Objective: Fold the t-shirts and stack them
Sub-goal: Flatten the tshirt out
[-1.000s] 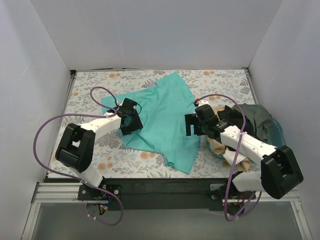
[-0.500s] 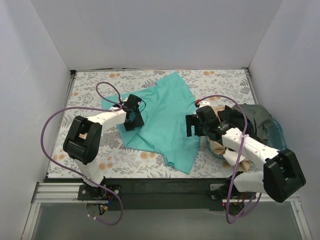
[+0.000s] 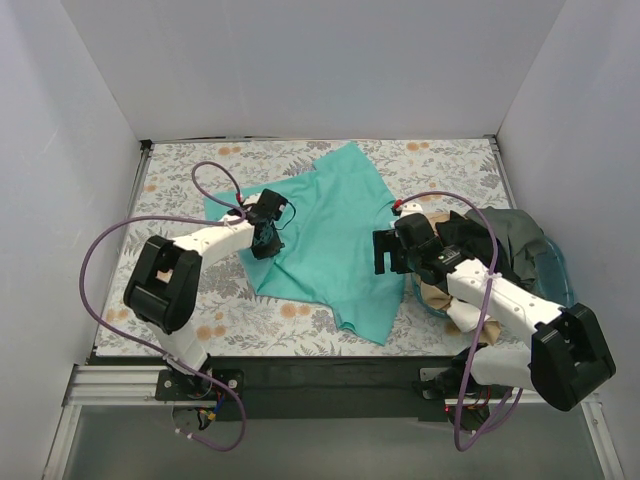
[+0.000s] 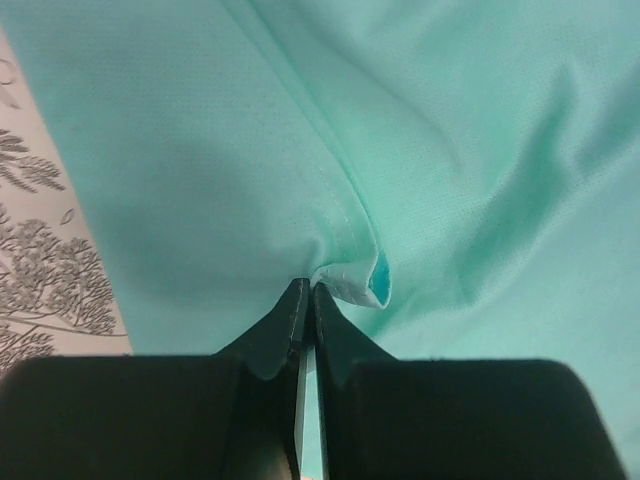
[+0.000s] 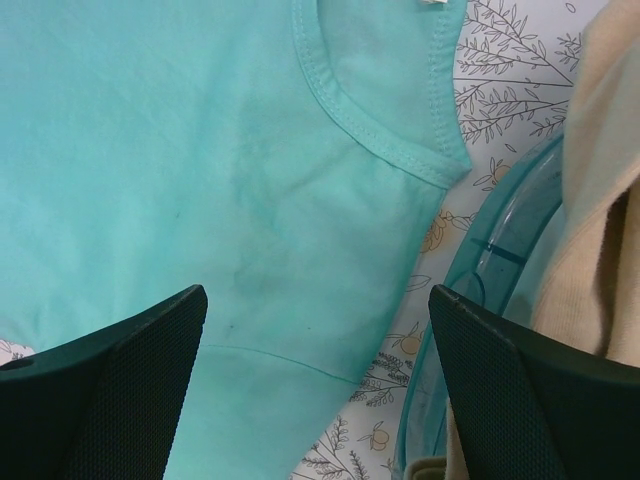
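A teal-green t-shirt (image 3: 330,240) lies spread and rumpled across the middle of the flowered table. My left gripper (image 3: 265,236) rests on the shirt's left part. In the left wrist view, that gripper (image 4: 307,292) is shut on a small raised fold of hem of the teal t-shirt (image 4: 450,150). My right gripper (image 3: 383,252) hovers open over the shirt's right edge. In the right wrist view, the wide-apart right gripper (image 5: 318,300) frames the teal t-shirt (image 5: 200,150) just below its collar, touching nothing. A beige t-shirt (image 3: 440,296) and a dark grey-olive t-shirt (image 3: 515,235) lie heaped at the right.
A translucent blue tub (image 3: 555,265) holds the heaped shirts at the right edge; in the right wrist view the tub's rim (image 5: 490,260) and beige cloth (image 5: 600,200) sit close beside the right fingers. White walls enclose the flowered table (image 3: 180,170) on three sides.
The left gripper has closed onto a fold of the teal t-shirt and shifted slightly up and right. The right arm has hardly moved and stays open.
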`<state>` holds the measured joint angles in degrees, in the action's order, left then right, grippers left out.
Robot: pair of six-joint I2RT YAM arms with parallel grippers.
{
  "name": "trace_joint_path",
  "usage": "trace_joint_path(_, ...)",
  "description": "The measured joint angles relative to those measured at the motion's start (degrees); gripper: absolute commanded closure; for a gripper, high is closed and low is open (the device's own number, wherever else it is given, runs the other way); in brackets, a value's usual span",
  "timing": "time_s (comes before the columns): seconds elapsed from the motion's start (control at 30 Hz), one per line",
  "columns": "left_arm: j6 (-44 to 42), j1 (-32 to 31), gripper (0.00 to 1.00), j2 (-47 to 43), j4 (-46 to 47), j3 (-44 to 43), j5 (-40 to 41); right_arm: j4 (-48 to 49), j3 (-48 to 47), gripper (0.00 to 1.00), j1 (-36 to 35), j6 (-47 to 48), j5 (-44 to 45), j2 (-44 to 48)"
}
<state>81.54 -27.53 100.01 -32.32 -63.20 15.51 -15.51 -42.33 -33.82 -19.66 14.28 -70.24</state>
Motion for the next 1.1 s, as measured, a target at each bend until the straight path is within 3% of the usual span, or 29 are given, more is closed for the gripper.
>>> trace_joint_path(0.2,3.65,0.00,1.00,-9.97,-1.27,4.39,3.48,-0.02,0.20,0.02,0.00,0.13,-0.24,0.50)
trace_joint_path(0.47,12.31,0.02,1.00,-26.88,-2.56,17.84,7.63,-0.02,1.44,0.04,-2.01,0.37,-3.13,1.20)
trace_joint_path(0.83,25.27,0.07,1.00,-46.05,-9.66,32.89,10.95,-9.64,3.54,0.02,-25.00,-2.95,-2.29,3.02)
trace_joint_path(0.97,26.95,0.09,1.00,-50.56,-9.25,34.36,11.02,-14.62,6.14,0.02,-30.93,-8.07,-2.45,5.62)
trace_joint_path(1.1,29.66,0.09,1.00,-52.15,-10.40,34.45,12.48,-17.81,9.62,0.04,-32.41,-14.12,-2.40,9.75)
